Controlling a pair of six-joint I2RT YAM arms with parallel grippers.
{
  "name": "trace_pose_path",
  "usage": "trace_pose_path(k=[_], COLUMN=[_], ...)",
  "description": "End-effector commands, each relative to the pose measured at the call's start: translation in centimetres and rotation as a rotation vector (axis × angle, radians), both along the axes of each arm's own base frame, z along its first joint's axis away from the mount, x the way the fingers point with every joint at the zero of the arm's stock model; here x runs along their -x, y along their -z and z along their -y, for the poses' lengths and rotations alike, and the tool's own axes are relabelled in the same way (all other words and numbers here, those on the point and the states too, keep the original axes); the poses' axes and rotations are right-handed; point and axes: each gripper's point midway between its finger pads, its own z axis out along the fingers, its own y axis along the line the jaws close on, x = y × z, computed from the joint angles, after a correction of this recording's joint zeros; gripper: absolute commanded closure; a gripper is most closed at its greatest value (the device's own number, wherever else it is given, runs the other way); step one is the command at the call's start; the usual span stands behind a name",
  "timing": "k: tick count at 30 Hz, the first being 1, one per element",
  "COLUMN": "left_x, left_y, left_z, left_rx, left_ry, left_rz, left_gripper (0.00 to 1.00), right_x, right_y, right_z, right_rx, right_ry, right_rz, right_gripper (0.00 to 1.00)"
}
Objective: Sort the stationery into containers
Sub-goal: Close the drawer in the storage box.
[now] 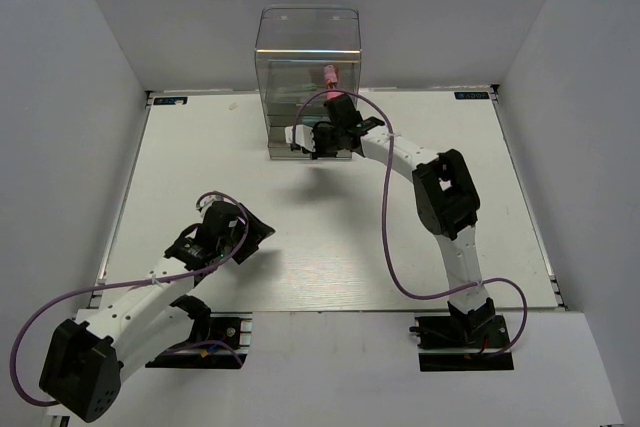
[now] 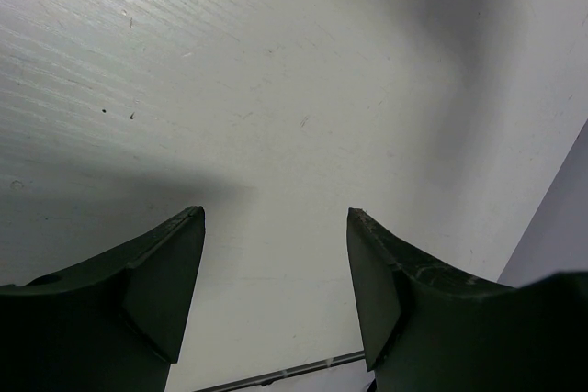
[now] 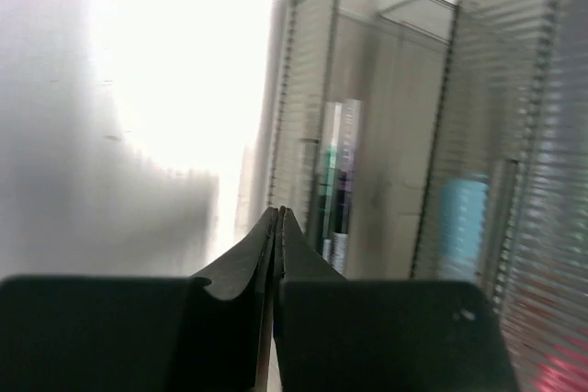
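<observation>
**At the front of the drawer box: right gripper pinched shut, stationery already inside**

Just before the tall clear drawer box (image 1: 308,52) hangs the right gripper (image 3: 278,222). Its two fingers are pressed flat together, and nothing I can make out is caught between them. Its wrist view looks along the box's ribbed, grey-tinted wall from close by. Whether the fingertips touch a drawer front I cannot tell.

Every piece of stationery I can pick out sits inside the box. The pink tube (image 1: 329,75) shows through the upper part toward the back. From the right wrist, a green marker (image 3: 328,172) lies flat in one compartment. A light-blue marker (image 3: 462,218) shows blurred behind the next ribbed panel. A dark pen may lie beside the green marker, but it is too smeared to be sure.

The left gripper (image 2: 276,215) is well apart from the box, off to its near-left. Its fingers are spread wide over the bare white table (image 1: 200,147) and hold nothing.

My reading is that the sorting is at or near its end. The right arm looks to be on the closing step, either nudging a drawer home or finishing a drop-off.

The next move would call for a straight, gentle push or a clean pull-back along the drawer's line. The box looks light, and a sideways shove at its front could slide or tip it. Before anything else, someone should check that no drawer still stands ajar.
</observation>
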Motion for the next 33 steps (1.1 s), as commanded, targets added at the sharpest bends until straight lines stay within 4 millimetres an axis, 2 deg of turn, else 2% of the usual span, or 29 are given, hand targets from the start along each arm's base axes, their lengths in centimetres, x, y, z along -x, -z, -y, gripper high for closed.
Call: trace_pose_path(k=[1, 4, 5, 6, 8, 12, 19, 31, 33], left_x=[-0.3, -0.2, -0.2, -0.2, -0.2, -0.2, 0.0, 0.0, 0.0], left_y=[-0.8, -0.7, -0.7, -0.7, -0.7, -0.7, -0.5, -0.5, -0.5], left_z=[0.3, 0.2, 0.2, 0.2, 0.2, 0.2, 0.1, 0.1, 0.1], left_rx=[0.021, 0.022, 0.022, 0.022, 0.022, 0.022, 0.017, 0.017, 0.017], left_ry=[0.001, 0.001, 0.001, 0.001, 0.001, 0.001, 0.001, 0.001, 0.001], left_rz=[0.021, 0.022, 0.022, 0.022, 0.022, 0.022, 0.014, 0.014, 0.014], left_gripper=[0.27, 0.27, 0.27, 0.27, 0.27, 0.27, 0.27, 0.27, 0.27], right_x=[1.3, 0.5, 0.4, -0.5, -1.7, -4.7, -5.2, -10.3, -10.7], right_y=[-1.5, -0.5, 0.9, 0.4, 1.7, 1.8, 2.1, 0.7, 0.6], right_z=[-0.4, 0.0, 0.0, 0.1, 0.5, 1.1, 1.2, 3.0, 3.1], right_rx=[-0.019, 0.025, 0.047, 0.054, 0.08, 0.085, 0.092, 0.069, 0.066], right_ry=[-0.069, -0.036, -0.027, 0.002, 0.071, 0.195, 0.226, 0.451, 0.46], right_rz=[-0.036, -0.034, -0.054, -0.036, -0.041, 0.029, 0.046, 0.266, 0.273], right_gripper=[1.0, 1.0, 1.0, 1.0, 1.0, 1.0, 1.0, 1.0, 1.0])
